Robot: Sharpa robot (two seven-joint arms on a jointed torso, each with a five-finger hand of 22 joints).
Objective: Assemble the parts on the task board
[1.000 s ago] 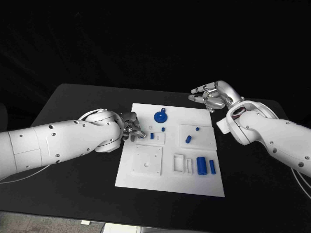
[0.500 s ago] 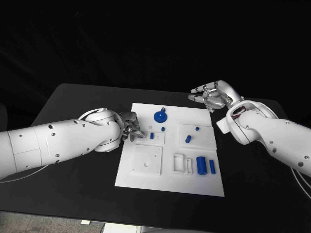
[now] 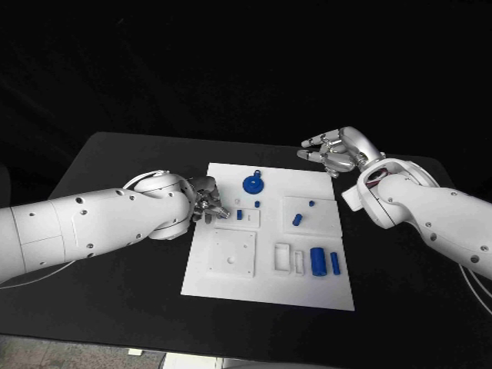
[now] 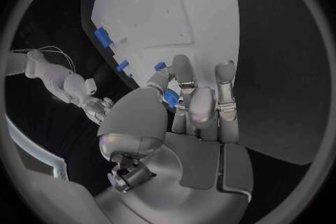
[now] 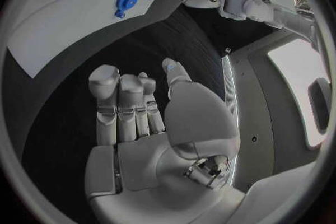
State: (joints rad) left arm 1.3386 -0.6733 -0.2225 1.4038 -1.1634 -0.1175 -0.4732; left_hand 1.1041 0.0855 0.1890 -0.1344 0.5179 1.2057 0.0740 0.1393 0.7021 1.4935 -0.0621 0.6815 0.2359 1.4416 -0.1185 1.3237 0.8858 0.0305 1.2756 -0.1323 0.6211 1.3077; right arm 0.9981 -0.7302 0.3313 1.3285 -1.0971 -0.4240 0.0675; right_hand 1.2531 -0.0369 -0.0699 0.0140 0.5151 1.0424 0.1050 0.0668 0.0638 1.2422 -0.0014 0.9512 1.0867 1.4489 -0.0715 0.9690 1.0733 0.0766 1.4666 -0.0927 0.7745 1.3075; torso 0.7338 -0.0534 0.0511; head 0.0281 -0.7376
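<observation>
Your black table [image 3: 124, 254] carries the task board [image 3: 230, 288] centrally. At nine o'clock, the left hand [image 3: 207, 201] pinches a small part [image 4: 170, 97]; at two o'clock, the right hand [image 3: 337, 154] hovers empty, fingers apart.

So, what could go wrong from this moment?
The left hand pinches a small part only at its fingertips above the task board, so it may slip or go in tilted. Its fingers hide the part in the head view, so alignment is hard to check. The right hand hovers off the board, unable to steady it.
</observation>
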